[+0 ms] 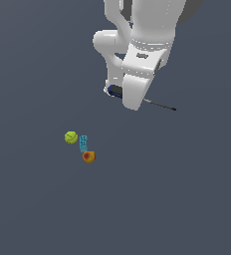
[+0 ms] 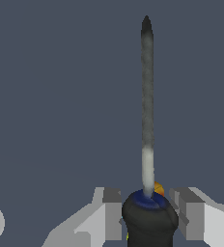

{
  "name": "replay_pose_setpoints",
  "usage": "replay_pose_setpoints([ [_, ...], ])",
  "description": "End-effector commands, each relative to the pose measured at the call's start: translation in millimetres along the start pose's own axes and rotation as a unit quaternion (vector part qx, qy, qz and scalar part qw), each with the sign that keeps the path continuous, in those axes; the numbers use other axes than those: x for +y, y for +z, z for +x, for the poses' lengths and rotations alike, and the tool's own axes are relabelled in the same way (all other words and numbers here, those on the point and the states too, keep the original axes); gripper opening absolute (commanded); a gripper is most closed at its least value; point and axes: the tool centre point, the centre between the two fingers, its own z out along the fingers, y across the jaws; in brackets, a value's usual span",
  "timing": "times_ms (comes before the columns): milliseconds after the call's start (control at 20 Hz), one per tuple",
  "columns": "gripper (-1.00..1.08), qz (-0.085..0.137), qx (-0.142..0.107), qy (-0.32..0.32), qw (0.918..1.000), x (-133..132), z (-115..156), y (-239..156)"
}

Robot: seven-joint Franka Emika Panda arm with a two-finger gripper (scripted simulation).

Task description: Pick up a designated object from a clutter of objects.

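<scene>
The designated object, a slim screwdriver (image 2: 150,219) with a dark blue-black handle, sits between my gripper's (image 2: 149,212) two grey fingers (image 2: 112,212), which press on both sides of the handle. Its long thin shaft (image 2: 147,96) sticks straight out past the fingers. In the exterior view the handle (image 1: 115,90) peeks out under the white hand and the shaft (image 1: 160,104) points toward that view's right. The rest of the clutter lies apart on the floor: a yellow-green ball (image 1: 71,137), a small teal block (image 1: 83,143) and an orange-red fruit (image 1: 89,157). A sliver of orange (image 2: 158,188) shows behind the handle.
The white arm (image 1: 137,50) comes down from the top of the exterior view and hides the fingers there. The floor (image 1: 177,189) is plain dark grey all around.
</scene>
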Motion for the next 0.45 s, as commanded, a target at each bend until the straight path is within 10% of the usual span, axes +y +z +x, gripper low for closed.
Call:
replay_pose_setpoints([
  [0,-1.00,0.000,0.000,0.000,1.0000,3,3,-10],
  [400,-1.00,0.000,0.000,0.000,1.0000,7,6,-22],
])
